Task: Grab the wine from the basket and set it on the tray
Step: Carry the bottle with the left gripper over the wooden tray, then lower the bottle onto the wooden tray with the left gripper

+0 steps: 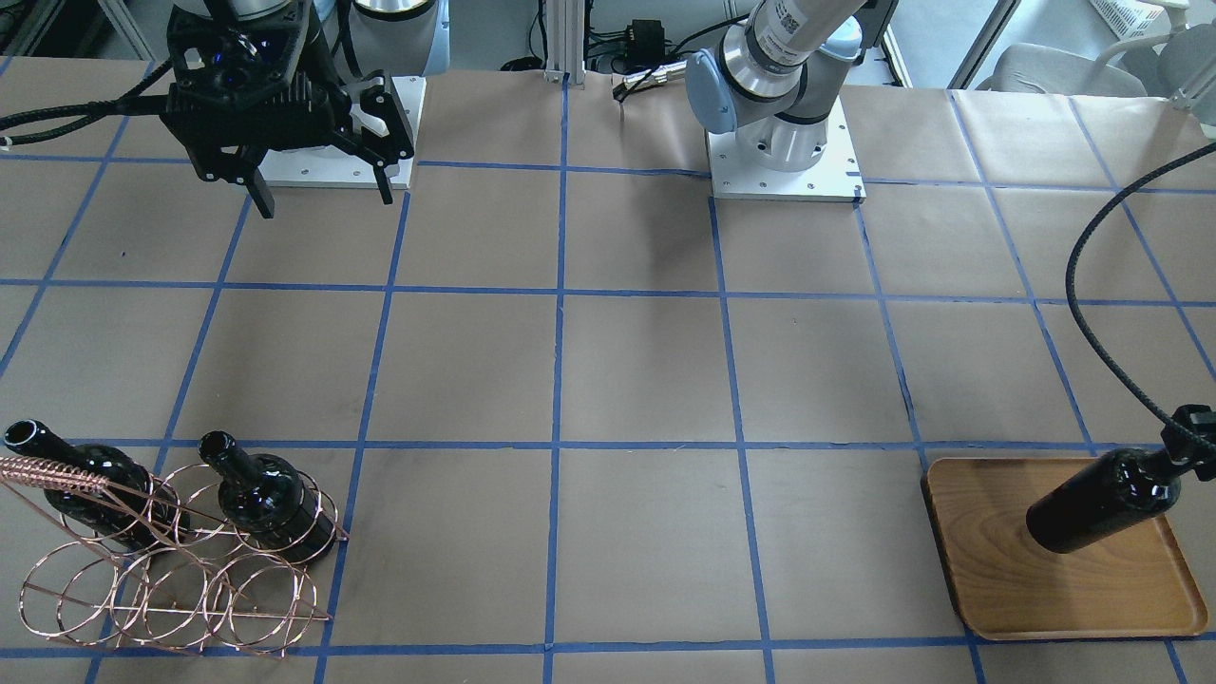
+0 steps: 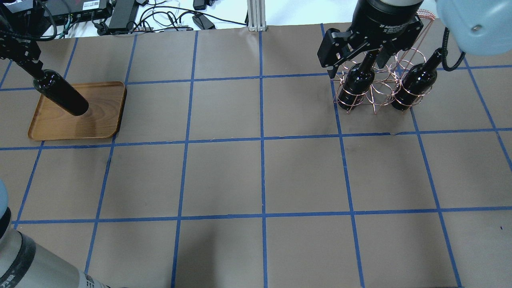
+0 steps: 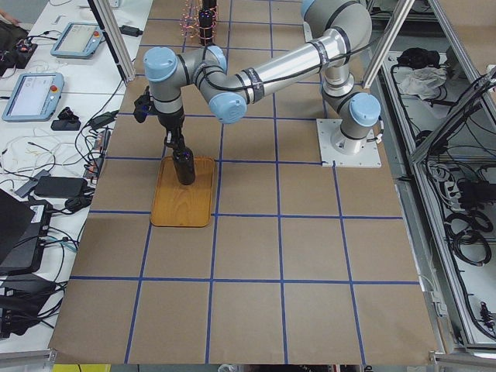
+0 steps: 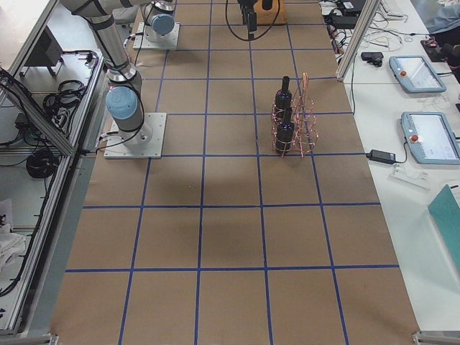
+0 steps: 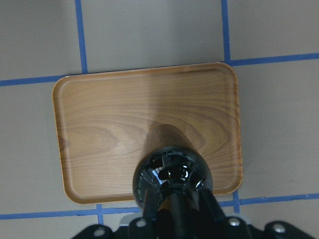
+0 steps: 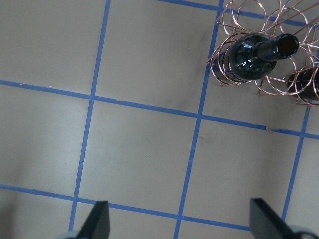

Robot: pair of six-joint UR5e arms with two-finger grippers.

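Closest to the left wrist camera is the wine (image 5: 169, 167), seen almost straight down its length: its long axis runs near vertical, mouth up and base down over the middle of the tray (image 1: 988, 589). Whether the base touches the wood cannot be told. From the front-facing view the bottle appears to slant, base toward 8 o'clock and neck toward 2 o'clock. The left gripper (image 1: 1186, 448) has its fingers clamped on the neck from either side. The tray lies flat at about 4 o'clock in that view, its long sides parallel to the tape lines, near the operators' edge of the tabletop (image 1: 646, 380) and about two squares from its end. The tabletop is brown paper marked into squares by blue tape. At 8 o'clock stands the basket (image 1: 57, 472), holding two more bottles (image 1: 266, 503) upright in its hoops, necks up; the hoops nearest the operators' edge hold nothing. Tray and basket are well apart, with several squares of paper between them. The right gripper (image 1: 323, 198) hangs high at 11 o'clock, near its arm's base plate, fingers spread wide apart. Beyond the operators' edge, desks carry teach pendants (image 3: 77, 39) and cables.
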